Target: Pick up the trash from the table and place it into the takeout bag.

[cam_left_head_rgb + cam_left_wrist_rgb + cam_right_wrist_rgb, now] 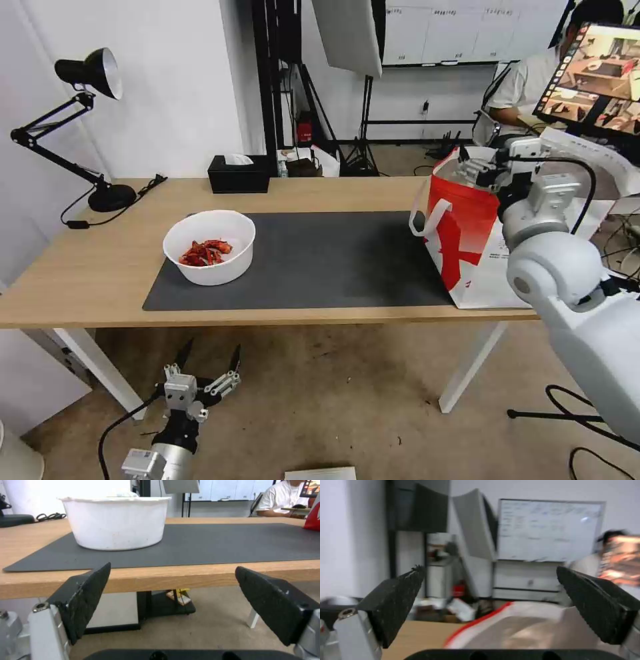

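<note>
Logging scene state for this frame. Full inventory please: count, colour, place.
bowl: 1, white, red scraps inside, on the mat's left end
takeout bag: 1, white and red, table's right end
mat: 1, dark grey, table centre
table: 1, light wood, white legs
tissue box: 1, black, table's far edge
desk lamp: 1, black, far left corner
left gripper: open, low, before the table's near edge
right gripper: open, above the bag's mouth
</note>
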